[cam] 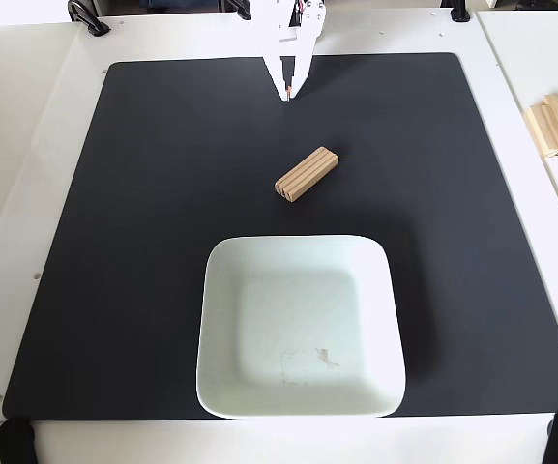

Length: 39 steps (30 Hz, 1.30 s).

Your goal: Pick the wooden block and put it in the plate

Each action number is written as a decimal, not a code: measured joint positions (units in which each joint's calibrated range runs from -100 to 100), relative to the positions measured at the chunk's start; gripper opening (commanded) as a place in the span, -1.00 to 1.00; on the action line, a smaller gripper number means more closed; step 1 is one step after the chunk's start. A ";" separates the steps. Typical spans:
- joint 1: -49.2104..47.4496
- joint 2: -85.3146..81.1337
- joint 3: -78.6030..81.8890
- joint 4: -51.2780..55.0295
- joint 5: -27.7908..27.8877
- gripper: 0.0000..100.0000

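The small light-tan wooden block (pixel 307 174) lay slanted on the black mat (pixel 143 213), just past the big white square plate (pixel 219 387). The white pincer (pixel 286 95) hung near the mat's far edge, tips pressed together, holding nothing.

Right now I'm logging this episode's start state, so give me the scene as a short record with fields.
claw: shut, empty, at the mat's far edge
wooden block: lying diagonally on the black mat, apart from claw and plate
plate: white, square, empty, on the mat's near side
block in plate: no
off-mat items: pale wooden slats at the right edge
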 measured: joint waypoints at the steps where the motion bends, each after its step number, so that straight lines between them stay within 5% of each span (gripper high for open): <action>1: 0.00 0.00 0.00 0.00 0.00 -0.98; 23: -0.48 0.00 -0.26 0.00 0.42 -0.98; 39: -0.10 14.89 -24.33 0.26 0.42 -0.98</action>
